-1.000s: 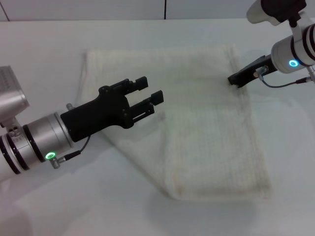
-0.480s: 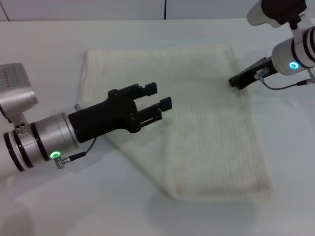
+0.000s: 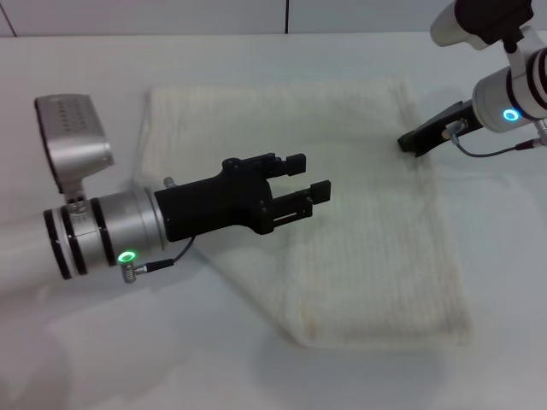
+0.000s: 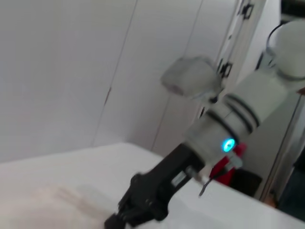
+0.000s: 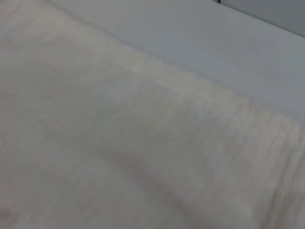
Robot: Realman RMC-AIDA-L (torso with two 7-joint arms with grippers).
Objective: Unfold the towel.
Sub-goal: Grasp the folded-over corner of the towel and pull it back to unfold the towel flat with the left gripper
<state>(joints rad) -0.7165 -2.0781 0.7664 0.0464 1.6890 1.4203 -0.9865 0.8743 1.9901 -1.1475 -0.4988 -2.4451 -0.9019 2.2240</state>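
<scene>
while towel point(image 3: 359, 213) is lying folded on white table point(image 3: 85, 359), left gripper point(image 3: 308, 178) is hanging over its middle, fingers apart, holding nothing. right gripper point(image 3: 408, 141) is sitting low at far right edge, looking shut. left could be grabbing both layers, so fold staying.

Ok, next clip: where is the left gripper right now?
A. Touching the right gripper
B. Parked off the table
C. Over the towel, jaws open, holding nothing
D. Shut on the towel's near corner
C: in the head view the left gripper sits over the towel with its jaws apart and no cloth between them.
</scene>
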